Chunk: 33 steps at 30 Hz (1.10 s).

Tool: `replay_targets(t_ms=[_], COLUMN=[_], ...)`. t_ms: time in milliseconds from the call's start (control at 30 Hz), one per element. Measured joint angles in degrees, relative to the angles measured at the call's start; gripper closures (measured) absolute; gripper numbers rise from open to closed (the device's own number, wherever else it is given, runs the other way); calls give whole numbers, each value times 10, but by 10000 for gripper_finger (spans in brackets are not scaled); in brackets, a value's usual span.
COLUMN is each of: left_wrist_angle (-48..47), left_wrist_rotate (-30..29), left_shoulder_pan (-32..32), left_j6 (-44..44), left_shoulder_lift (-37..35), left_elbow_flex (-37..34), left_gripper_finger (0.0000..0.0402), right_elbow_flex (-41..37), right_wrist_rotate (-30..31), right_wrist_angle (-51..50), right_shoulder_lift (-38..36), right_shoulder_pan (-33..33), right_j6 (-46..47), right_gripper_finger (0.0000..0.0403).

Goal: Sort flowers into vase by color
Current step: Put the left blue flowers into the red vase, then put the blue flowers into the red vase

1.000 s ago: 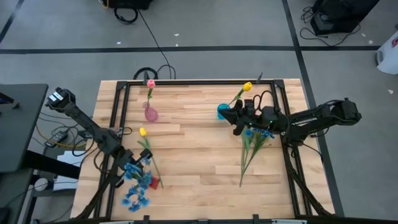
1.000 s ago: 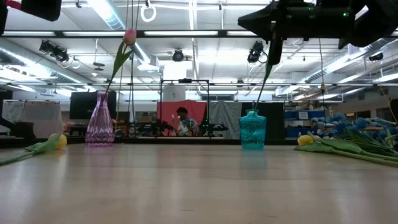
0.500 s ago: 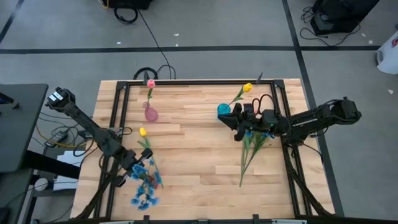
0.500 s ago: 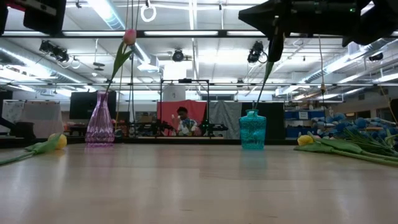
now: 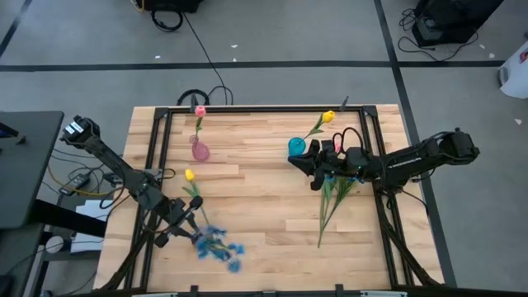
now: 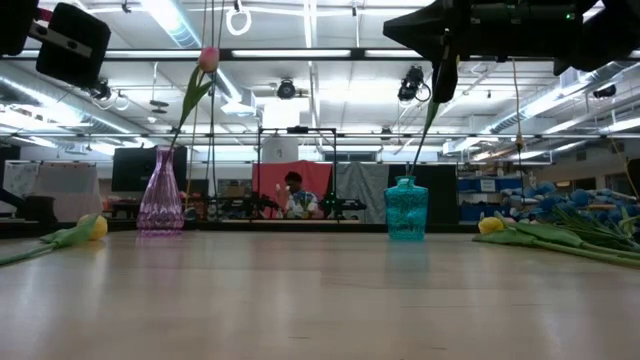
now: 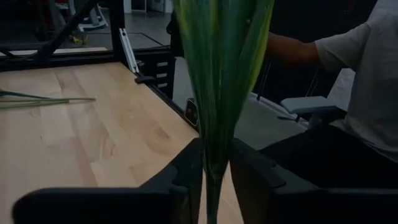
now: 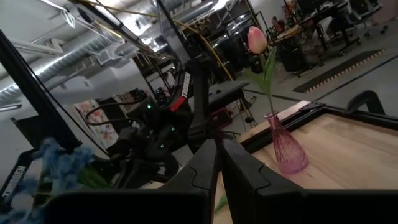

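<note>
The blue flower spray (image 5: 216, 245) hung over the near left part of the table (image 5: 264, 198); the left gripper (image 5: 183, 221) was opening around its green stem; the right gripper (image 5: 303, 162), fingers pressed together, hung by the teal vase (image 5: 296, 147).

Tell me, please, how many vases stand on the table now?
2. A pink vase stands near the table's far left part and holds a pink tulip. A teal vase stands toward the far right, holding a yellow tulip.
</note>
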Motion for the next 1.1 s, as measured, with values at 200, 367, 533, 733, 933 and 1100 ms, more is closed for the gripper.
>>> replay_targets(t_ms=[200, 367, 533, 733, 933, 1100], left_wrist_angle=[-17, -98, -189, -381, -478, -521], left_wrist_rotate=[1, 3, 18, -38, -149, -157], left_shoulder_pan=[0, 0, 0, 0, 0, 0], left_j6=[4, 10, -19, -106, -231, -309], left_shoulder_lift=[-3, -57, -145, -206, -207, -206], left_elbow_flex=[0, 0, 7, 54, 67, 67], left_gripper_finger=[279, 273, 273, 273, 273, 273], right_elbow_flex=[0, 0, 0, 0, 0, 0], right_wrist_rotate=[-7, -8, -11, -11, -11, -11], right_wrist_angle=[0, -1, -1, -13, -44, -50], right_shoulder_lift=[0, 0, 0, 0, 0, 0], right_shoulder_pan=[0, 0, 0, -1, -1, -1], right_j6=[7, 20, 21, 21, 21, 30], right_gripper_finger=[367, 367, 367, 367, 367, 367])
